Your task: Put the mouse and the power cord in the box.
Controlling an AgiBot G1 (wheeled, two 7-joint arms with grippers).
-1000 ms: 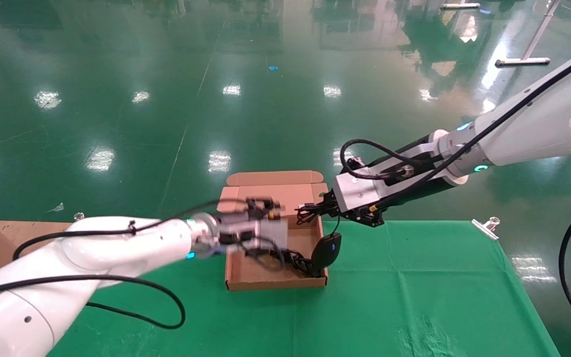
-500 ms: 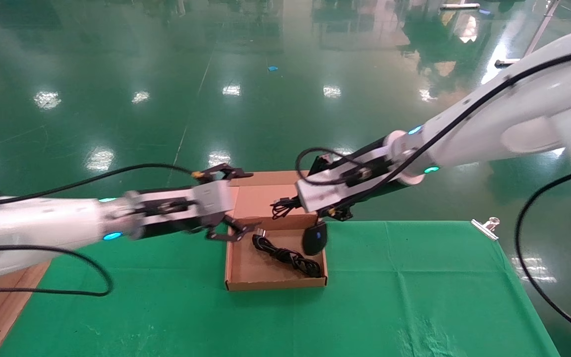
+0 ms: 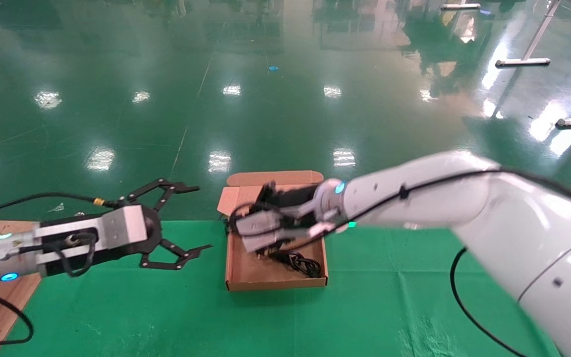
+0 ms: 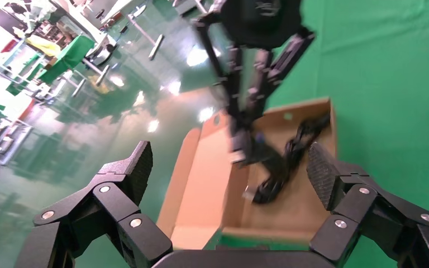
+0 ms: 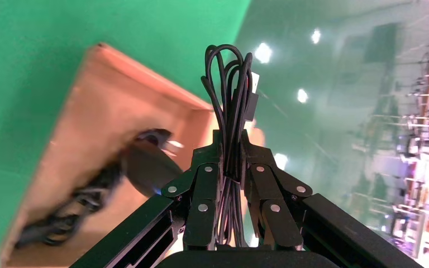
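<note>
Right gripper (image 5: 232, 170) jaws clamped on mouse (image 5: 148, 164) cable over box (image 3: 246, 271), mouse blurred, left gripper (image 3: 186, 218) jaws wide, empty

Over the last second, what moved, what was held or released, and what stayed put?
The right claw, still shut on the mouse cable, swung left over the box. The left claw drew back left, open, leaving the power cord in the box. Box and cord stayed put.

glossy green floor (image 3: 285, 74) mirrors lights; green tablecloth (image 3: 414, 297)
</note>
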